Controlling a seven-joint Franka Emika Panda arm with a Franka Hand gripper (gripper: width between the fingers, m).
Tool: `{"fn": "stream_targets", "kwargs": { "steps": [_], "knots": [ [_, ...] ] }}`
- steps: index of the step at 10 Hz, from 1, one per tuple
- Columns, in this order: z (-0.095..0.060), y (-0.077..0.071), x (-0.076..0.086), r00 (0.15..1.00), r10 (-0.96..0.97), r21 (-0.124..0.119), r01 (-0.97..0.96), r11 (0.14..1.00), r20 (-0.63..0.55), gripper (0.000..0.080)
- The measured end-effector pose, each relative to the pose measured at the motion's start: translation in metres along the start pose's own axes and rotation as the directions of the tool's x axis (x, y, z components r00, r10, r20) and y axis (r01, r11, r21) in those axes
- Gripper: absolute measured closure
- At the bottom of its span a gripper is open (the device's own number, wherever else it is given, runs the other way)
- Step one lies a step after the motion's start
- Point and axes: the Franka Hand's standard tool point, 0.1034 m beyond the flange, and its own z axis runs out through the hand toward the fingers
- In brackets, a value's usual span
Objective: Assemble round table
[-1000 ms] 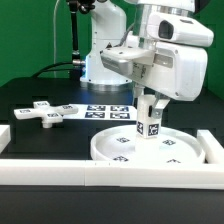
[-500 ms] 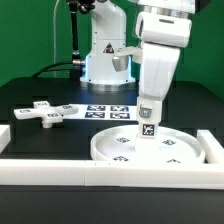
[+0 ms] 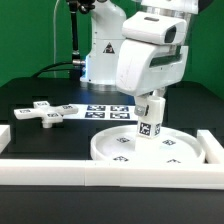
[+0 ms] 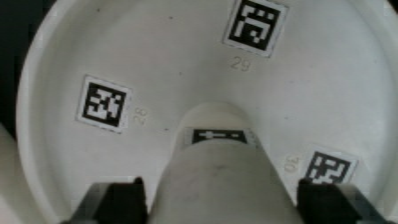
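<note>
The large rimmed round disc (image 3: pixel 142 147) lies flat on the table at the front, with several tags on it. The short cylindrical leg (image 3: pixel 149 124) stands upright on the disc's middle. My gripper (image 3: pixel 150 102) is shut on the leg's upper end from above. In the wrist view the leg (image 4: pixel 221 170) runs down between my two dark fingers (image 4: pixel 119 200) onto the disc (image 4: pixel 160 60). The cross-shaped base piece (image 3: pixel 44 111) lies on the table at the exterior view's left, apart from the gripper.
The marker board (image 3: pixel 108 112) lies behind the disc. A long white rail (image 3: pixel 100 171) runs along the front, with end blocks at the exterior view's left (image 3: pixel 4 134) and right (image 3: pixel 209 146). The robot's base (image 3: pixel 100 60) stands at the back.
The wrist has turned about the upright leg, so the hand's housing now faces differently. The leg stays upright on the disc's middle. The base piece has not moved.
</note>
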Motion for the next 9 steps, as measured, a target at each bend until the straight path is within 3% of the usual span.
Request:
{"fn": "stream_targets", "kwargs": {
  "steps": [3,4,8,9],
  "knots": [
    [-0.0001,-0.0013,0.0012,0.986,0.166,0.004,-0.166,0.986,-0.002,0.039],
    [0.0008,-0.0011,-0.0002,0.951,0.31,0.032,-0.31,0.95,-0.011,0.039],
    [0.002,-0.0033,-0.0014,0.663,0.748,0.113,-0.745,0.657,0.026,0.0389],
    [0.0017,-0.0052,-0.0019,0.595,0.802,0.12,-0.801,0.586,0.052,0.0389]
  ]
}}
